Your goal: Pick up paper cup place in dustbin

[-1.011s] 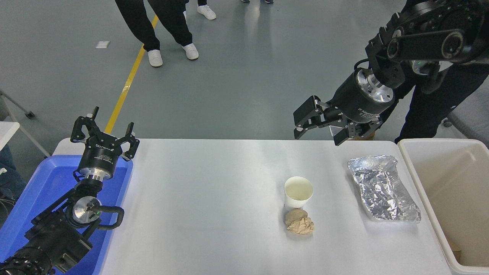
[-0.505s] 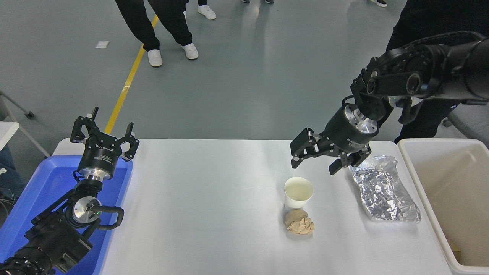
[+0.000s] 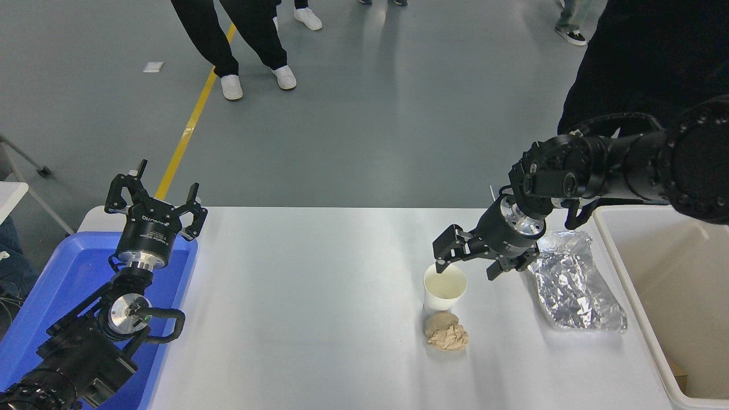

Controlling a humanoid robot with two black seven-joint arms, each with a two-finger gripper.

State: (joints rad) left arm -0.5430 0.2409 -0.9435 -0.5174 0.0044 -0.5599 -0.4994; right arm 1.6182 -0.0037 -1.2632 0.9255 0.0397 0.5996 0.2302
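Observation:
The paper cup (image 3: 445, 288) stands upright on the white table (image 3: 319, 319), right of centre, its cream inside showing. My right gripper (image 3: 464, 267) is open, just above and behind the cup's far rim, one finger at the rim's left side, the other out to the cup's right. The dustbin (image 3: 672, 296) is the large cream-white tub at the table's right edge. My left gripper (image 3: 155, 199) is open and parked over the blue tub at the lower left.
A crumpled brown paper ball (image 3: 446, 332) lies touching the cup's near side. A crinkled silver foil tray (image 3: 572, 285) lies between cup and dustbin. A blue plastic tub (image 3: 68, 285) sits at the left edge. People's legs stand beyond the table's far side.
My right arm has moved almost straight down, bringing the open gripper from higher up to just over the cup's rim. The cup and left arm have not moved.

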